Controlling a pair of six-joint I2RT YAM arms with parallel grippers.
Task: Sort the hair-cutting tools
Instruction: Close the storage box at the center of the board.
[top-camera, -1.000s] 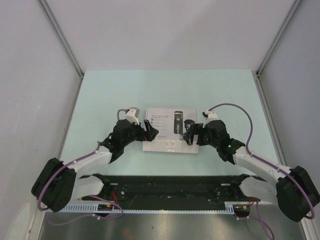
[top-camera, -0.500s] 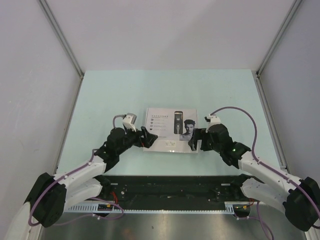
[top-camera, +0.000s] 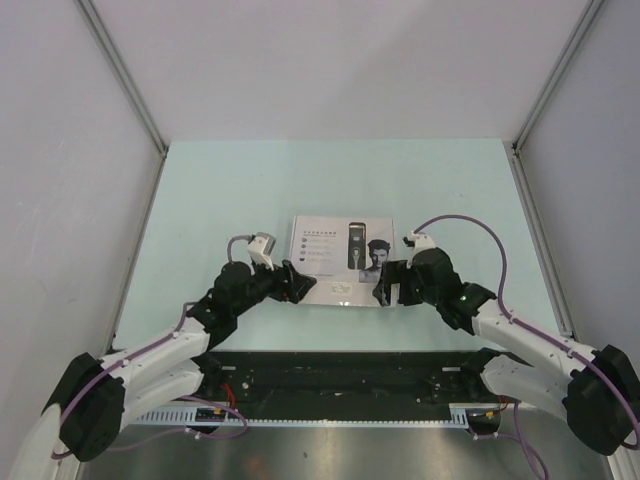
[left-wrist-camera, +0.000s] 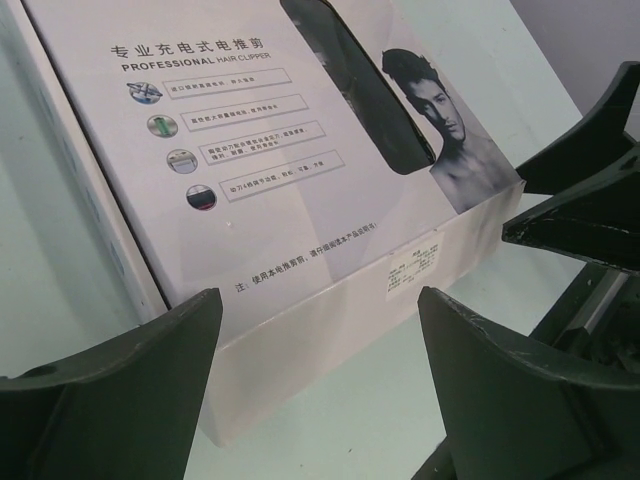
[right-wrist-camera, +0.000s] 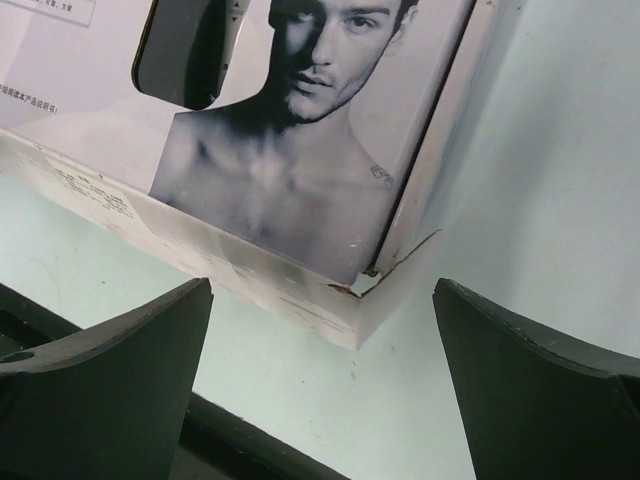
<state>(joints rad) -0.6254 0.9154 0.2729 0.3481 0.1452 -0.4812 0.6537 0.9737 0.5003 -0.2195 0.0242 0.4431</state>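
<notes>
Our left gripper (top-camera: 300, 283) and right gripper (top-camera: 388, 285) have drawn back to the near corners of the flat white printed cardboard box (top-camera: 330, 250), both spread and empty. We cannot see the hair-cutting tools, probably inside; the lid needs opening.

The top camera looks down from above and behind the arm bases, facing the far edge of the desk (top-camera: 250, 180) and taking in its whole surface. Each wrist camera looks out low through its own left gripper (left-wrist-camera: 320, 295) or right gripper (right-wrist-camera: 322, 285), very close to the box (top-camera: 340, 262), at the near left and near right corners. All three views share that box.
</notes>
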